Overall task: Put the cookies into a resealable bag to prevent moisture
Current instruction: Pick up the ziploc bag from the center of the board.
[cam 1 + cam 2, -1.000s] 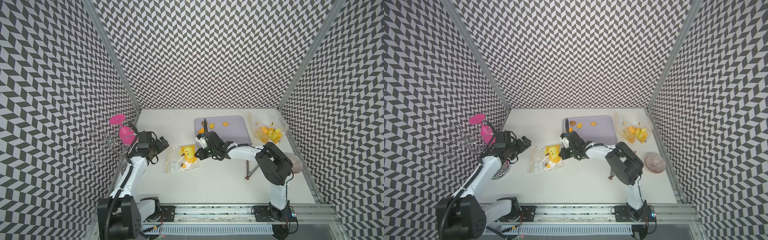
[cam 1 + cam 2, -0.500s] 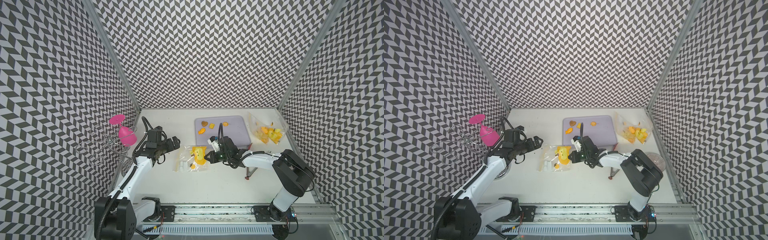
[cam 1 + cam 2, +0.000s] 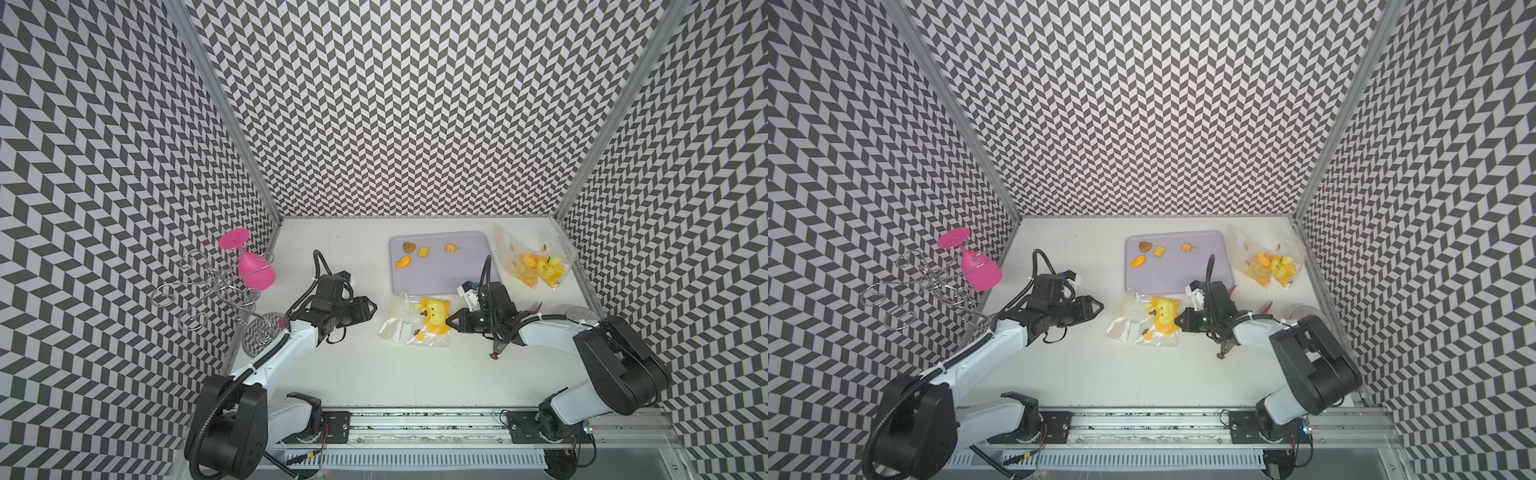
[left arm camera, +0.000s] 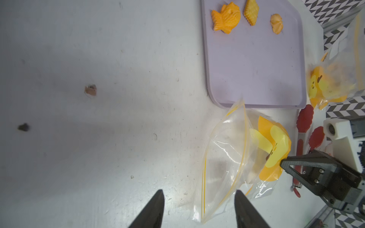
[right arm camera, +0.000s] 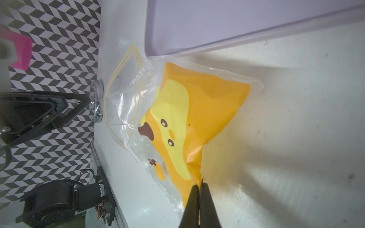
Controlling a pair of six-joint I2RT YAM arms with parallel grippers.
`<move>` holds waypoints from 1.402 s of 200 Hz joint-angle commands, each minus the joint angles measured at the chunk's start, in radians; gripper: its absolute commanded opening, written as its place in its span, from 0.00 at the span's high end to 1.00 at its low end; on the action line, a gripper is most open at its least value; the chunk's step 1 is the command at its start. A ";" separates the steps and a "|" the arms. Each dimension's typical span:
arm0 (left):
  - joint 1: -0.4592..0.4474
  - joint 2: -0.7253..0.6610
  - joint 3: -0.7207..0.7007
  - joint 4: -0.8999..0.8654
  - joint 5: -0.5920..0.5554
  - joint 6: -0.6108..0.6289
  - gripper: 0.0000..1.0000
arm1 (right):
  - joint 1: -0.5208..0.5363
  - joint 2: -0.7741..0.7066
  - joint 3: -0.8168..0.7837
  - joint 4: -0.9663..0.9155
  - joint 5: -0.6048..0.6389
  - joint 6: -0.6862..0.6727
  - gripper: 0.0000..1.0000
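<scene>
Our right tool [image 5: 199,187] is closed on the orange printed edge of the clear bag [image 3: 415,324], which lies on the table [image 3: 353,374] between both tools. Our left tool [image 4: 199,199] has its jaws apart and empty, with its tips just short of the bag's zip mouth. We see four cookies [image 3: 403,262] on the lilac tray [image 3: 449,278]. They sit at its end far from the right tool, well apart from both tools.
</scene>
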 commanded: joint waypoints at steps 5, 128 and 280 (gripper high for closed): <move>-0.003 0.070 0.014 0.053 0.030 0.016 0.48 | -0.016 -0.018 0.018 -0.029 -0.032 -0.072 1.00; -0.091 0.267 0.072 0.138 0.117 0.028 0.37 | -0.019 0.016 0.023 0.018 -0.058 -0.048 1.00; -0.142 0.204 -0.032 0.278 0.308 -0.061 0.42 | -0.018 0.012 -0.070 0.141 0.057 0.168 1.00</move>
